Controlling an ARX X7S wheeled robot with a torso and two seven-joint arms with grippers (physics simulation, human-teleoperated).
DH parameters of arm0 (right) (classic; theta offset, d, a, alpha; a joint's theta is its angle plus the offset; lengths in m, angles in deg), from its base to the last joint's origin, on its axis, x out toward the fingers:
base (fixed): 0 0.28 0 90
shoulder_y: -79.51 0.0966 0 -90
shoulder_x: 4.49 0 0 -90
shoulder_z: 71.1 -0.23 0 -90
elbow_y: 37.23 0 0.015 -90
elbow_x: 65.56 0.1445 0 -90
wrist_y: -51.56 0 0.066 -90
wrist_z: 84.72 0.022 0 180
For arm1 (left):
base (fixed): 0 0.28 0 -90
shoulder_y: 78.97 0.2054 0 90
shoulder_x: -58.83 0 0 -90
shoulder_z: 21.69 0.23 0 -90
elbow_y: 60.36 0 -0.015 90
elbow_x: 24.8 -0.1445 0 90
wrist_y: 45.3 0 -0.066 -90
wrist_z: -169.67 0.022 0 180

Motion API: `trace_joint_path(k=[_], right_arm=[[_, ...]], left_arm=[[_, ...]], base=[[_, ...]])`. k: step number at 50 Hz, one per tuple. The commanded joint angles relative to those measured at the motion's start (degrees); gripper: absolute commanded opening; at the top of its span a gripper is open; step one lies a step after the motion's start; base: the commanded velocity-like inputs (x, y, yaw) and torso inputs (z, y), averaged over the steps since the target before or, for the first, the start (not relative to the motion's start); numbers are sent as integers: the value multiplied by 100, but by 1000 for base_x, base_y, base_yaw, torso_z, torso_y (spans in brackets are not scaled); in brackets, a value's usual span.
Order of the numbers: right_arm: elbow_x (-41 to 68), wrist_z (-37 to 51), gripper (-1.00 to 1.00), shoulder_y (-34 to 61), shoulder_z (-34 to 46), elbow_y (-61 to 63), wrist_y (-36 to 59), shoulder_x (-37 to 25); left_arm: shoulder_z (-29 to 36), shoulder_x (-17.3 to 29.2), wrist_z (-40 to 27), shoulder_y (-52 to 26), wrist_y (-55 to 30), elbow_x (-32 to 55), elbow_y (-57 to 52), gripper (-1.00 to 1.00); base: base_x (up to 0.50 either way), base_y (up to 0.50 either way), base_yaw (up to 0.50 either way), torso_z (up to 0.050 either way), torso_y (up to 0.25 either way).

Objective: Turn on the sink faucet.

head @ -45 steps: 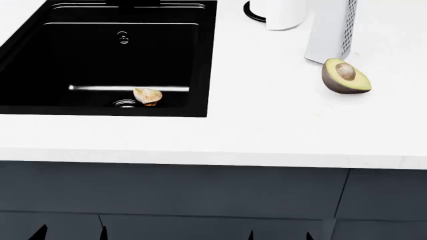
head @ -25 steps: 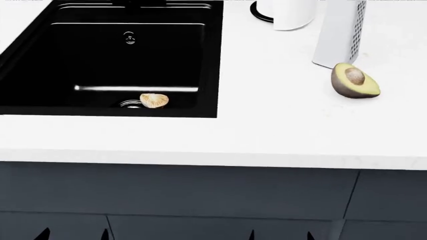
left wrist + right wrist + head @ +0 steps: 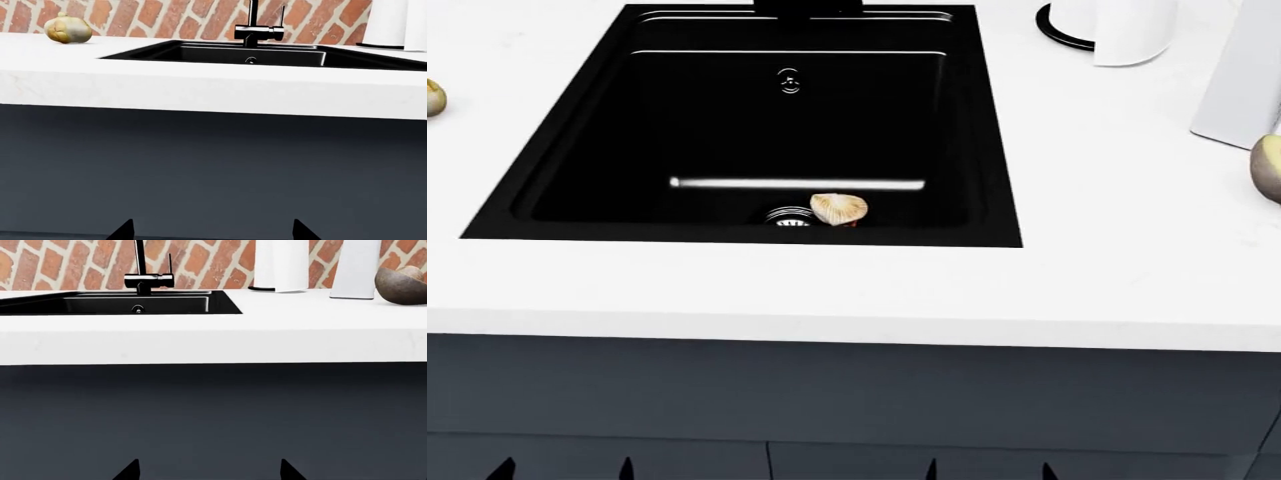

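The matte black sink [image 3: 567,170] is set in the white counter, with a chrome drain strainer [image 3: 785,215] and a small round overflow [image 3: 787,80]. Only the base of the sink faucet [image 3: 807,6] shows at the head view's top edge. Its upright tube and thin lever show in the left wrist view [image 3: 252,30] and the right wrist view [image 3: 141,275]; the spout top is cut off. My left gripper [image 3: 563,470] [image 3: 212,231] and right gripper [image 3: 989,470] [image 3: 208,471] are open and empty, low in front of the dark cabinet, below the counter edge.
A tan shell-like object [image 3: 838,208] lies in the basin by the drain. A paper towel roll [image 3: 1114,25], a white upright box [image 3: 1244,90] and an avocado half [image 3: 1268,165] stand right of the sink. A pale bulb [image 3: 68,29] lies at the left. A brick wall is behind.
The head view has shifted left: the sink now sits near the middle, and the avocado and white box have slid to the right edge. Both grippers stay low and open.
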Motion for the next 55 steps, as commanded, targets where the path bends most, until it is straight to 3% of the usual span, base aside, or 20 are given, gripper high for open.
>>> trace_joint_path(k=[1,7,11,18,22,55], right_arm=[[84,121,100,-12,51,0,-41,-77],[124,174,100,5,95,-17,-32,-114],[133,199,100,-1,136,10,-69,-141],[184,218,100,35,199,-27,-48,-183],[258,249,100,-21,207,146,24,-199],[220,396,100,61,471,-19,-112,-374]], left_arm=[[90,49,-121,-25,-24,58,6,100],[258,152,-300,-5,20,-261,3,100],[143,123,-323,-55,-249,29,-20,100],[143,163,-332,2,79,106,-76,100],[224,192,-349,23,416,-28,1,100],[411,334,-439,50,391,202,-72,100]], base=[[0,0,0,0,0],[0,0,0,0,0],[0,0,0,0,0],[0,0,0,0,0],[0,0,0,47,0],[0,0,0,50,0]])
